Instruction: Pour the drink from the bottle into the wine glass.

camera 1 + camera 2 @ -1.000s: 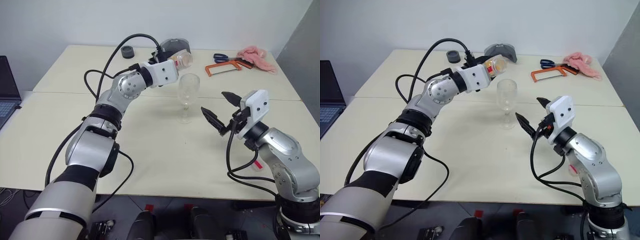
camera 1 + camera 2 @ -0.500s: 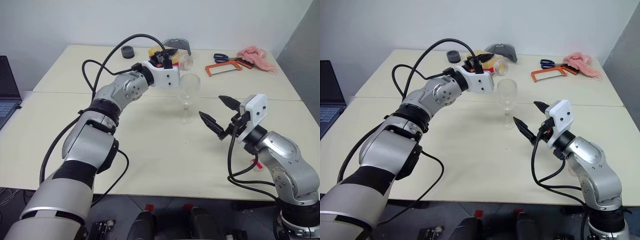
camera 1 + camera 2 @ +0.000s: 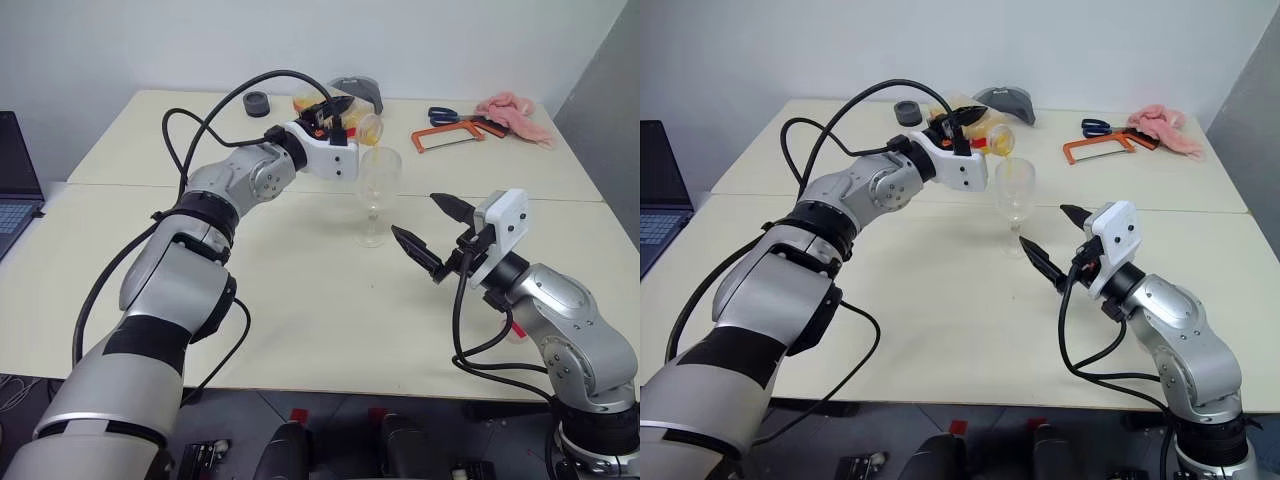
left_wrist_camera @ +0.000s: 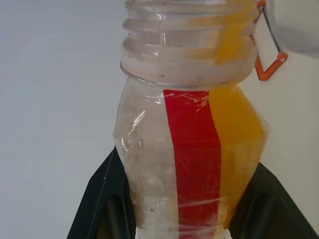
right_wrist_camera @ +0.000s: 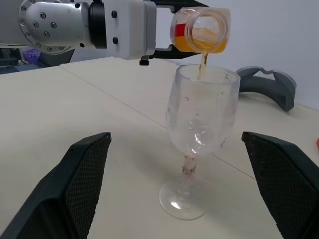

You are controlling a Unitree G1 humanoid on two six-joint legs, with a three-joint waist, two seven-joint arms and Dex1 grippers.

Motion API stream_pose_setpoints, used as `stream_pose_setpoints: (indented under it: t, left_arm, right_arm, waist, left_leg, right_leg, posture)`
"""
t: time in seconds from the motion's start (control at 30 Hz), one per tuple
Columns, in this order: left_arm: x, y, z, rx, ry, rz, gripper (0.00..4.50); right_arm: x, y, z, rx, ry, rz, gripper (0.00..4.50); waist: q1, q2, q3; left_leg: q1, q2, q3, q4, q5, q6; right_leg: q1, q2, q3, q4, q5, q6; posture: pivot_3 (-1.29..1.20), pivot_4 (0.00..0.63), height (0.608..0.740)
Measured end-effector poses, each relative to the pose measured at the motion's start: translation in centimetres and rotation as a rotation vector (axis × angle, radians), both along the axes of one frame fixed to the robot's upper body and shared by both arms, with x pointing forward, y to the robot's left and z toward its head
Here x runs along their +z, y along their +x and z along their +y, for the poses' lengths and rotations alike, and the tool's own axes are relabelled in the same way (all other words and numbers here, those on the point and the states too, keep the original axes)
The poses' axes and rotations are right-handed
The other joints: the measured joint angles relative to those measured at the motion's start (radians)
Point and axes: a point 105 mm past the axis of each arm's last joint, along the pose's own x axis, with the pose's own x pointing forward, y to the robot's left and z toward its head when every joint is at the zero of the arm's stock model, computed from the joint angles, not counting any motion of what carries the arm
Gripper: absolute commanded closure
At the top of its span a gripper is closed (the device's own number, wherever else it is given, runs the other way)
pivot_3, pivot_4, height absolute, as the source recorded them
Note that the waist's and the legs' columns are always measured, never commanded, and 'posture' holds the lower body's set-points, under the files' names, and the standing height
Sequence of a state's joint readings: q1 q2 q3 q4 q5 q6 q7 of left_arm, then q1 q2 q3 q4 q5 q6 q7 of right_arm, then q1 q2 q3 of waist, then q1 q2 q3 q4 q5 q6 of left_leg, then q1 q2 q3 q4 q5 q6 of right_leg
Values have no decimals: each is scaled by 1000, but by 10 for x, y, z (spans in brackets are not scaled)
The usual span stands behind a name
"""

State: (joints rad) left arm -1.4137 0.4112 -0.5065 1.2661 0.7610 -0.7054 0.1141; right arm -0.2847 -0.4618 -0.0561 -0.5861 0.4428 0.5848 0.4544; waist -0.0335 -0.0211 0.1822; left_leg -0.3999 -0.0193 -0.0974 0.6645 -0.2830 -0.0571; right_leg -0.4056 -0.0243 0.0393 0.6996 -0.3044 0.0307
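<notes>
Now left tool (image 3: 962,128) pinches the clear red-striped plastic bottle (image 5: 199,31), thin orange drink (image 5: 203,60) streaming below into the clear stemmed wine glass (image 5: 198,132). Keep the mouth over the rim, tilt slowly. Right tool (image 3: 428,228) spread, beside the glass.

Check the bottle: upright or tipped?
Tipped. The bottle lies near level in the left gripper, its capless mouth over the wine glass, and a thin stream of drink falls into the bowl.

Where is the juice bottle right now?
The bottle is tipped in the left hand, just above the wine glass near the table's middle.
</notes>
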Motion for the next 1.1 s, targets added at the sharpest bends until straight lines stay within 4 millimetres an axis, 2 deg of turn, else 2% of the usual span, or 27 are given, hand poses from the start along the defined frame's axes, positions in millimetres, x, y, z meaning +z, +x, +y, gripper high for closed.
stream_pose_setpoints:
  t: [1.1]
  left_arm:
    - [8,1,-2,23,67,-76,2736]
  right_arm:
    - [0,-5,0,23,15,-33,0]
  waist:
    - [0,0,0]
  left_leg:
    - [0,-2,0,1,0,0]
  right_leg:
    - [0,-1,0,2,0,0]
  posture:
    - [0,150,740]
